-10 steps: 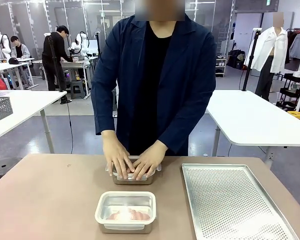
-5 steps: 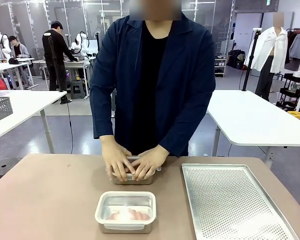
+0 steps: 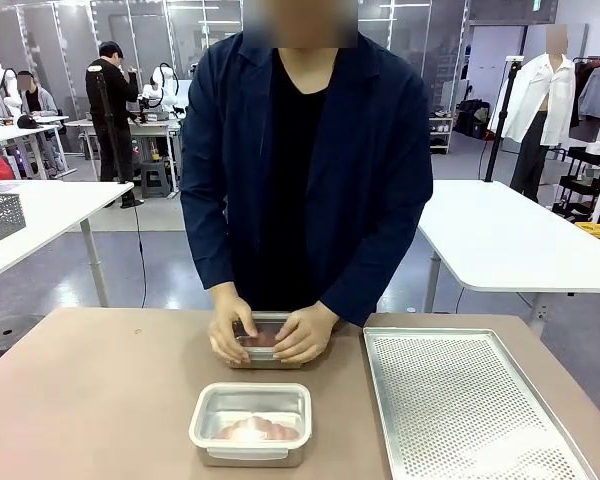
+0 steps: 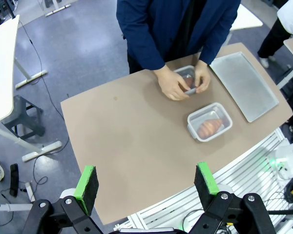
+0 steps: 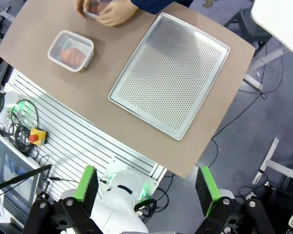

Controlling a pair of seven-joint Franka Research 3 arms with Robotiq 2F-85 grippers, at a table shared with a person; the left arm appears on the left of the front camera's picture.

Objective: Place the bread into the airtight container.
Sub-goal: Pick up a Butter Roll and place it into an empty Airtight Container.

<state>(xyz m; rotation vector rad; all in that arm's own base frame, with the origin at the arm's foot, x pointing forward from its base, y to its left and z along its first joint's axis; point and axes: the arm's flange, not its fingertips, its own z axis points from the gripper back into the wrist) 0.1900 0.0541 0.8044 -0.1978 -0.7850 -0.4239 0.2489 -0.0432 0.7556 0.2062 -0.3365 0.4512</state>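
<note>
A lidded clear airtight container [image 3: 251,421] with reddish-brown bread [image 3: 256,431] inside sits at the table's near middle; the same container [image 4: 209,122] shows in the left wrist view and the container [image 5: 71,50] in the right wrist view. Behind it the person's two hands [image 3: 270,334] clasp a second container [image 3: 263,335] holding something reddish. My left gripper [image 4: 145,183] hangs open high above the table. High over the table's right end my right gripper [image 5: 146,184] is open too, with nothing between its fingers.
A perforated metal tray [image 3: 460,400] lies on the right half of the brown table [image 3: 90,400]; the tray [image 5: 168,73] also shows from the right wrist. White tables and other people stand in the background.
The person's hands have slid from flat on top of the far container to gripping its two sides, uncovering its lid. The near container has not moved.
</note>
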